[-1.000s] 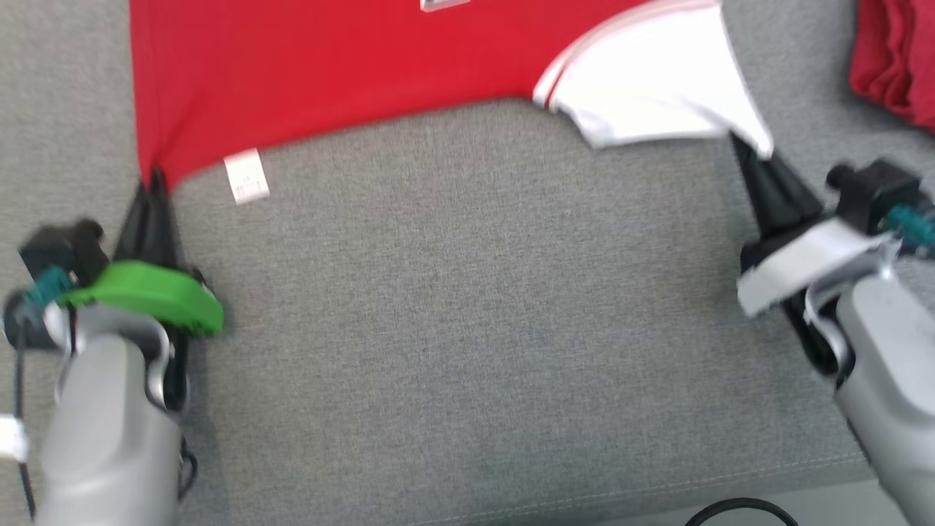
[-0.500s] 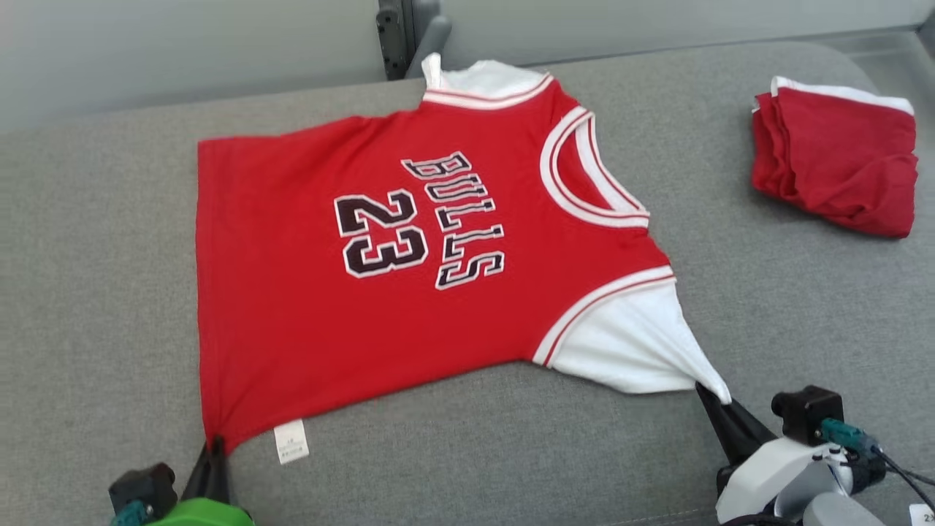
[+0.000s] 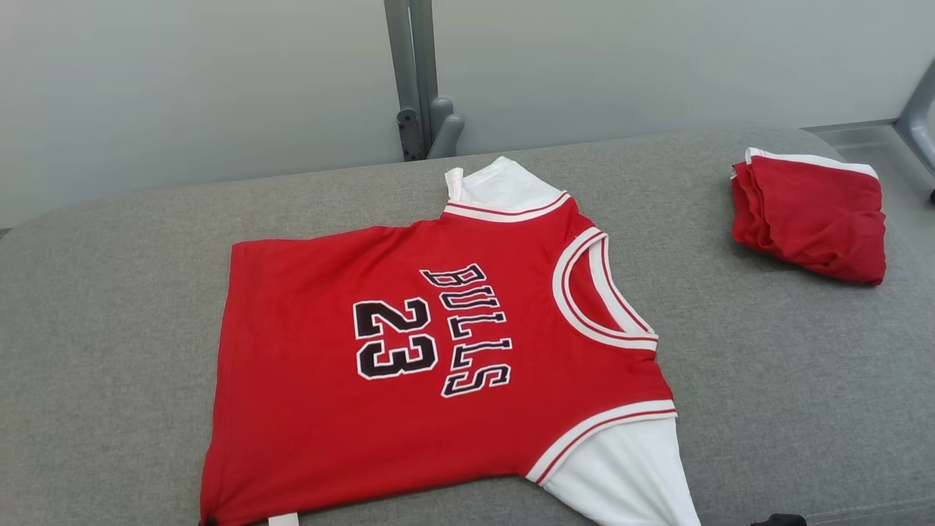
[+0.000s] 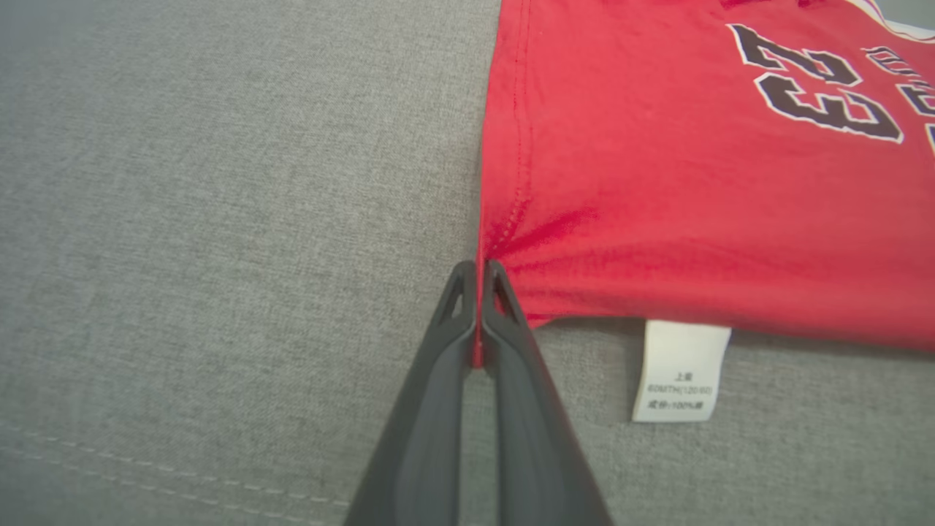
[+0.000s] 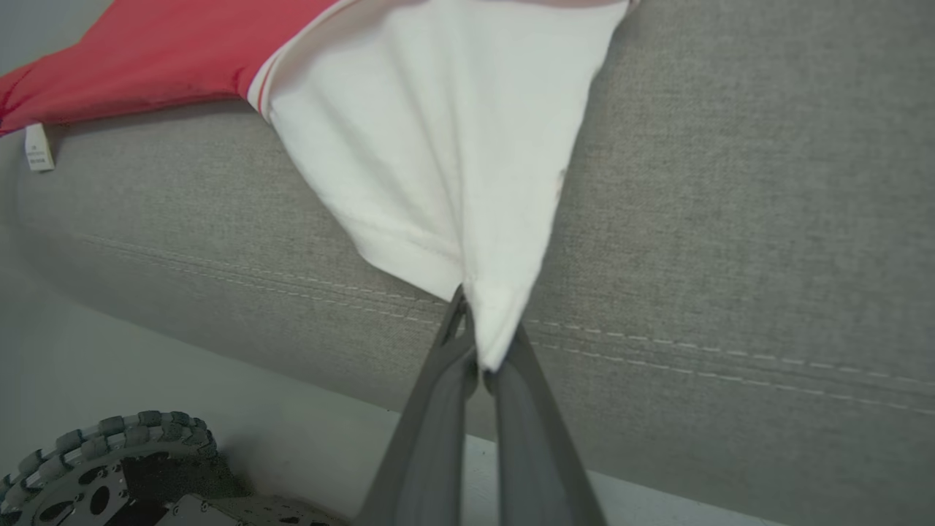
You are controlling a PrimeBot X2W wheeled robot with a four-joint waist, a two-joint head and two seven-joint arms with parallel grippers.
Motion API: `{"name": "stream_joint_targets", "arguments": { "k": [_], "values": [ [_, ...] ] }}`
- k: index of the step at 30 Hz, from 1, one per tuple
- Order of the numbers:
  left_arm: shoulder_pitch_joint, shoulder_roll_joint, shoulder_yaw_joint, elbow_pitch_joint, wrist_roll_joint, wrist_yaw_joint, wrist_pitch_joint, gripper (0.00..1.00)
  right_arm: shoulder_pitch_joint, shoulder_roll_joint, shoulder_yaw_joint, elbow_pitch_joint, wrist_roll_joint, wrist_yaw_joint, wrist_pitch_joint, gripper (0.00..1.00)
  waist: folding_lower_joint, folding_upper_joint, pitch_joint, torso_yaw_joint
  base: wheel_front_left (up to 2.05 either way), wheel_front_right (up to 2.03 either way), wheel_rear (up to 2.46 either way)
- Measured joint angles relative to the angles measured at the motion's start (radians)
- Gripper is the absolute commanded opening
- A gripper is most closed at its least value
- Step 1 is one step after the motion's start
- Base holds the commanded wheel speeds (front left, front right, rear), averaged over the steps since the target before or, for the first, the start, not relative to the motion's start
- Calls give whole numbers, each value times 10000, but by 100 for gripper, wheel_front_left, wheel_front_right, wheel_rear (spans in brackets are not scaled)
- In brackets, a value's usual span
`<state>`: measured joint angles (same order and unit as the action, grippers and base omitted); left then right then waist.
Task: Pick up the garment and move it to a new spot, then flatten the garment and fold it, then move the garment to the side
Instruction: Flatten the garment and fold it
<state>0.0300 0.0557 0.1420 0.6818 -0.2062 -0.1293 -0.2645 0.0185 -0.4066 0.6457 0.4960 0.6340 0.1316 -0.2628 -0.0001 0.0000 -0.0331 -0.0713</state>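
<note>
A red "BULLS 23" jersey [image 3: 409, 365] with white sleeves lies spread face up on the grey cushion [image 3: 102, 307]. In the left wrist view my left gripper [image 4: 478, 277] is shut on the jersey's red hem corner [image 4: 504, 234], beside a white care label [image 4: 679, 369]. In the right wrist view my right gripper [image 5: 486, 343] is shut on the tip of the white sleeve [image 5: 445, 146], pulling it to a point near the cushion's front seam. In the head view the near hem corner [image 3: 212, 511] and the near sleeve [image 3: 628, 482] run off the bottom edge.
A folded red garment [image 3: 811, 215] lies at the cushion's far right. A grey post [image 3: 416, 80] stands behind the cushion against a pale wall. The cushion's front edge [image 5: 657, 453] drops to a pale floor, where a robot wheel [image 5: 109, 453] shows.
The head camera has tilted up, so the picture slid down and both arms left its bottom edge. Both grippers stay shut on the jersey's corners.
</note>
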Motion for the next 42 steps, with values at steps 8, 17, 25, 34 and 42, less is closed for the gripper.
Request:
{"name": "stream_joint_targets", "arguments": {
  "k": [8,17,25,34,42],
  "values": [
    [-20,-25,105,-479,140,-12,4,0,-613,-384,81,-577,571,0,0,0,0,0,191,56,0,0,0],
    [-996,-42,-234,-1912,222,-12,4,0,-2308,-280,-1308,-1540,-230,-2,0,0,1,0,799,277,0,0,0],
    [-2300,-58,-226,-1522,364,-12,4,0,-4335,155,-1231,-541,-895,-2,0,0,1,0,1631,475,0,0,0],
    [-3412,-61,-497,-917,512,58,4,0,-5782,529,-1177,928,-1198,-2,0,0,1,0,2422,685,0,0,0],
    [-4156,-63,-779,-746,533,347,4,0,-6604,740,-1365,1632,-1469,-2,0,0,1,0,3048,861,0,0,0]
  ]
}}
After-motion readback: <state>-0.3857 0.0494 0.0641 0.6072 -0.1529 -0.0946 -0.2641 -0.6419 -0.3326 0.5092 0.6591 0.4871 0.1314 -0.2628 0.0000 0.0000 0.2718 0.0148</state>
